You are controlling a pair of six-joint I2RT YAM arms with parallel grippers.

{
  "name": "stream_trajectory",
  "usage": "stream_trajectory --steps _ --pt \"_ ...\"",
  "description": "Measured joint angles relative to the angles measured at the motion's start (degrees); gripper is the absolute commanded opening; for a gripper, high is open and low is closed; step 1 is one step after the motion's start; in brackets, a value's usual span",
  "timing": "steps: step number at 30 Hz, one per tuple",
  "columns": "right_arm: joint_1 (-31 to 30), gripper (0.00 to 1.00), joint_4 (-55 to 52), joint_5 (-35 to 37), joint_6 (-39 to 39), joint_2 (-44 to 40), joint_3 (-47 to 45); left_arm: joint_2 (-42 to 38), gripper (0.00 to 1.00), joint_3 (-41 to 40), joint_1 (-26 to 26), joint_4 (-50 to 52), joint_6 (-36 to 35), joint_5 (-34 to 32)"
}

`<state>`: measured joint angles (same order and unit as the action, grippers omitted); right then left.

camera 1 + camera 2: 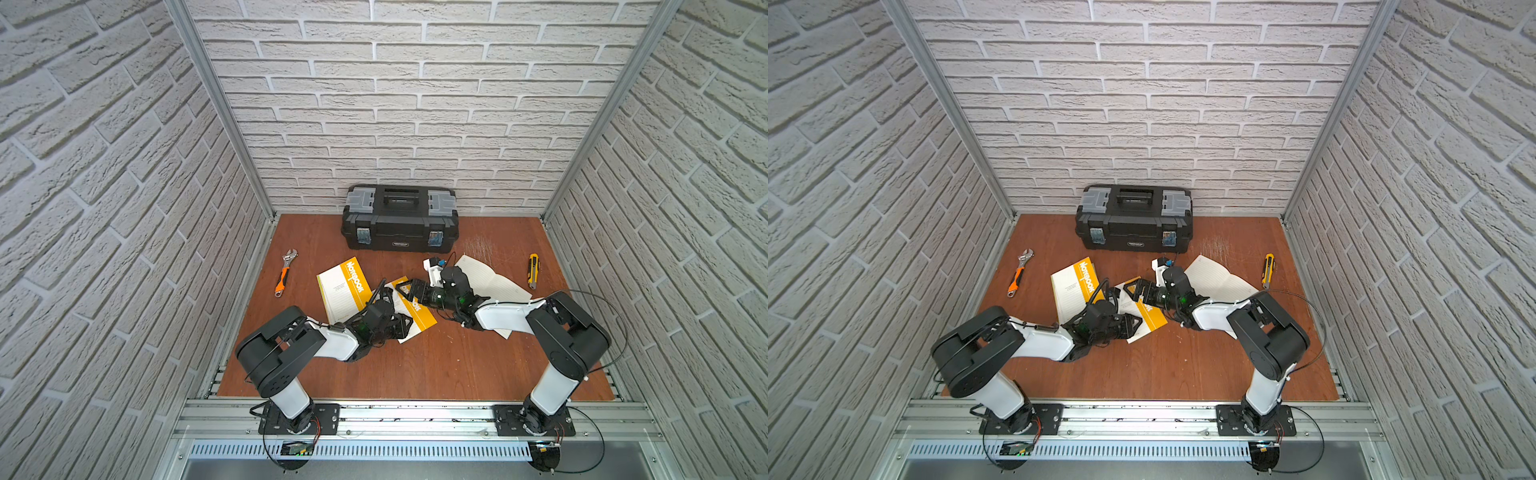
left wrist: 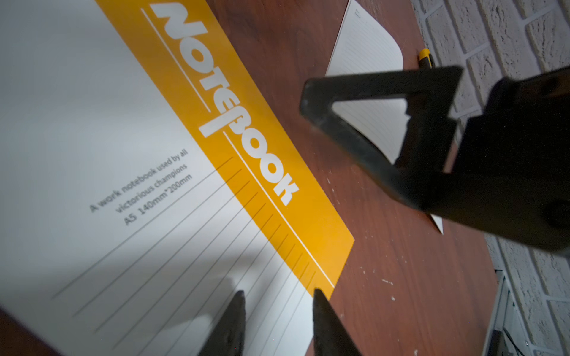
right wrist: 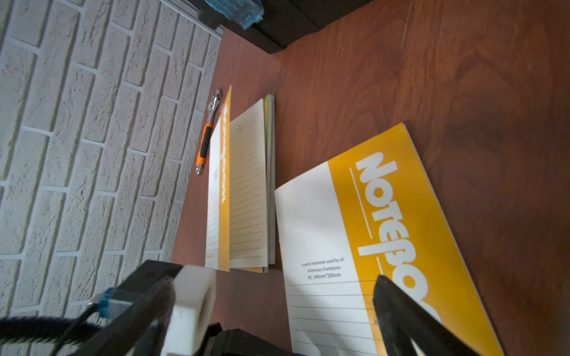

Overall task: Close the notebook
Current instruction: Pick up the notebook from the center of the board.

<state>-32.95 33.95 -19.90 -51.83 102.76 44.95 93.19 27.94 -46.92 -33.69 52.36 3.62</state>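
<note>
Left gripper parted, empty, at 6 o'clock of closed notebook, right gripper spread wide at 12, half-open notebook at 10 o'clock.

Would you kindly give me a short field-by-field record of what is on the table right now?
table: brown wood
toolbox: black, lid down, at back wall
open notebook: flat, pages up, partly under right arm
middle notebook: closed, between both grippers
left notebook: cover slightly raised
wrench: left side
utility knife: right side
left gripper: jaws apart over middle notebook's corner
right gripper: jaws apart, empty
</note>
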Motion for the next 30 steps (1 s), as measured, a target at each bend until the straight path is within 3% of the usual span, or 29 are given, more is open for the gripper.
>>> stream_trajectory --steps 11,20,30 --pt "-0.26 1.00 4.09 -0.55 -1.77 4.74 -0.92 -5.73 0.36 0.00 0.00 3.43 0.22 -0.48" --pt "-0.28 1.00 5.46 -0.55 -1.77 5.07 -1.38 -15.54 0.36 1.33 1.07 16.70 4.04 -3.80" --pt "-0.28 1.00 6.03 -0.57 -1.77 5.14 -1.57 -16.83 0.33 -12.09 8.07 5.42 19.12 -0.92"
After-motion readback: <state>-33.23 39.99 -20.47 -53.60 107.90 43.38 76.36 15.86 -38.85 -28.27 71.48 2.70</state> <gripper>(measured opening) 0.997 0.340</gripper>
